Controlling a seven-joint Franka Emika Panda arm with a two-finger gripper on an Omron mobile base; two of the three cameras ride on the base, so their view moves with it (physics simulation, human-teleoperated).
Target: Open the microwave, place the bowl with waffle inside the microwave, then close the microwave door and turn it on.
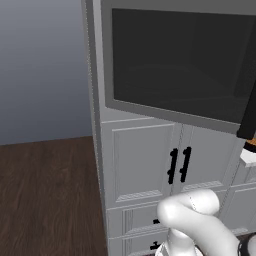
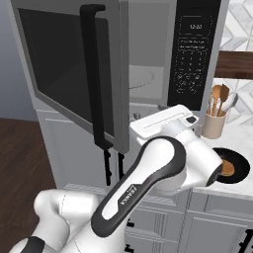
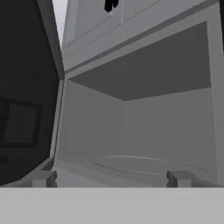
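The gripper (image 3: 109, 178) has its jaws spread wide, nothing between them; just the two grey fingertips (image 3: 43, 178) show at the bottom of the hand view, aimed into the microwave (image 2: 148, 64). Past them lies the grey cavity with its round turntable (image 3: 148, 164), bare as far as I can see. On the left of that view the dark inner face of the microwave door (image 2: 69, 69) stands swung out.

From the right base view the door hangs well open, its long black bar handle (image 2: 96, 74) running down the free edge and hiding part of the cavity. The arm's white bulk covers the gripper itself there. The black control strip (image 2: 192, 49) sits right of the opening.

The bowl (image 2: 231, 167) rests on the worktop (image 2: 237, 136) to the right, partly cut off by the arm's elbow, with the waffle (image 2: 227, 168) inside it. A cup of wooden utensils (image 2: 217, 113) stands just behind it.

In the left base view, the door's glass blocks everything behind; white cabinets (image 1: 145, 160) stand below.
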